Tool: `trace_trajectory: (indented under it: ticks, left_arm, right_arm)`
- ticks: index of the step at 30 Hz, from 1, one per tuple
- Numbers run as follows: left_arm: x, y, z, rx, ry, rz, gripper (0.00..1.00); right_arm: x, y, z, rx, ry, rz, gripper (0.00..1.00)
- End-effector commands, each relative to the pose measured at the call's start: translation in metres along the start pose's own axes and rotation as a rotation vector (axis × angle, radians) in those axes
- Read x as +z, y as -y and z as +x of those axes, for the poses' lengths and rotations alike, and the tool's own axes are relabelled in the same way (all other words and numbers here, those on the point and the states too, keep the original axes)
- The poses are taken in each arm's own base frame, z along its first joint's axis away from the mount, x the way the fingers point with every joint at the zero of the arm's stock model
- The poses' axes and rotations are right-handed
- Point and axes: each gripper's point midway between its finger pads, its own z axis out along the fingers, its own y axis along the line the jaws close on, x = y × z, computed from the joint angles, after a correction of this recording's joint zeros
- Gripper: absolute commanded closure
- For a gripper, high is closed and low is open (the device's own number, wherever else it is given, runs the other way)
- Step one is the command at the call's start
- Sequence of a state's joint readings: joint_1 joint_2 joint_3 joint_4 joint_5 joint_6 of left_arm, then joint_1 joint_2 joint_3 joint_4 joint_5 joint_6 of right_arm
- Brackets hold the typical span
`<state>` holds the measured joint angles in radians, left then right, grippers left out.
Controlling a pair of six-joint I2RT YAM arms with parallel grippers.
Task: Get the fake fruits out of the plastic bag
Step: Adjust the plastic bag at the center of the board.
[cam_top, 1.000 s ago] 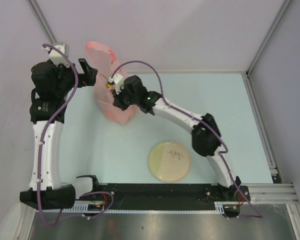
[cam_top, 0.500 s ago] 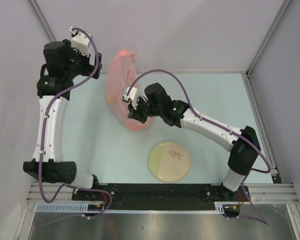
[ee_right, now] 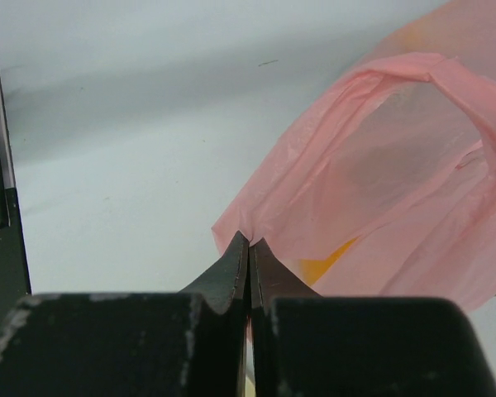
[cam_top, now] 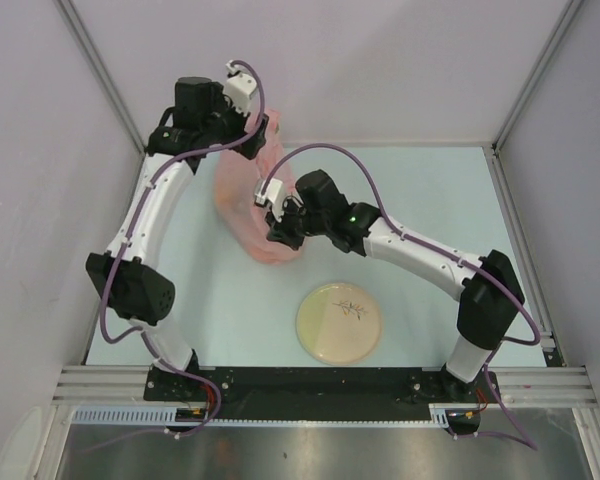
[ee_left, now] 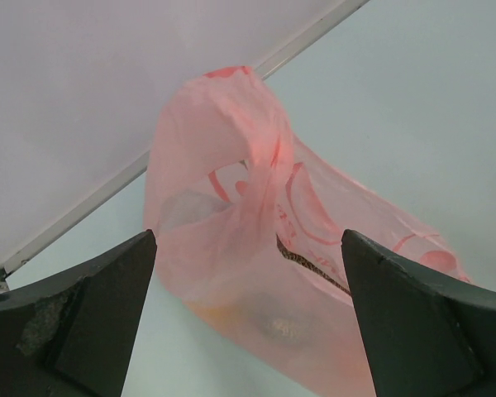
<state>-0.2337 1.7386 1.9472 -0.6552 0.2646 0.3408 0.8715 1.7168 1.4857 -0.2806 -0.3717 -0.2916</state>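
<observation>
The counter (cam_top: 430,190) is pale blue-green, closed in by plain white walls (cam_top: 380,60) with a metal strip along their foot. A cream plate (cam_top: 339,321) with a dark sprig drawn on it lies near the front, well apart from the bag (cam_top: 250,215). The bag is pink and crinkly and sits toward the back left of the counter, between my two grippers, its lower part slumped on the surface and its top reaching up toward the back wall. My right gripper (ee_right: 249,240) is pinched tight on a thin fold at the bag's edge (ee_right: 397,165), the two fingers pressed flat together with the pink film caught between the tips. From above it (cam_top: 277,228) sits at the bag's right side. My left gripper (ee_left: 248,236) is spread wide at the bag's far upper end (cam_top: 263,135), and the bag (ee_left: 256,207) shows in the space between the fingers (ee_left: 91,322). I cannot tell whether either finger touches the film. The fruit is in the bag: a yellow-orange patch (ee_right: 326,265) shows through the film just beside my right fingertips, and a dim greyish shape (ee_left: 277,324) shows low in the bag in the left wrist view.
</observation>
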Motion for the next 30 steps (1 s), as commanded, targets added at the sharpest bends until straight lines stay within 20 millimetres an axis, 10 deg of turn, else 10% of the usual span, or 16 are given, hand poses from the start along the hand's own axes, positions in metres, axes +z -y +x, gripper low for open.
trace_trajectory:
  ticks: [1, 6, 7, 10, 17, 23, 30]
  left_arm:
    - [0.008, -0.008, -0.038, 0.013, 0.108, -0.059, 0.0]
    - [0.048, -0.027, -0.034, -0.022, 0.079, -0.18, 0.19]
    - [0.05, -0.031, -0.046, -0.015, 0.102, -0.192, 0.51]
    - [0.062, -0.034, -0.054, -0.028, 0.101, -0.188, 1.0]
    - [0.052, -0.017, -0.091, -0.015, 0.215, -0.088, 1.0]
    - [0.036, -0.045, -0.149, 0.062, 0.446, -0.219, 1.0]
    - [-0.015, -0.037, -0.242, 0.149, 0.754, -0.277, 1.0]
  right_arm:
    - [-0.018, 0.005, -0.017, -0.009, 0.054, 0.017, 1.0]
    - [-0.03, 0.02, -0.015, 0.042, 0.055, 0.062, 1.0]
    - [-0.033, 0.029, -0.016, 0.066, 0.063, 0.092, 1.0]
    - [-0.055, 0.066, -0.019, 0.176, 0.102, 0.197, 1.0]
    - [-0.134, 0.207, -0.023, 0.425, 0.263, 0.508, 1.0]
    - [-0.193, 0.328, -0.047, 0.483, 0.435, 0.72, 1.0]
    - [-0.273, 0.364, -0.099, 0.324, 0.561, 0.932, 1.0]
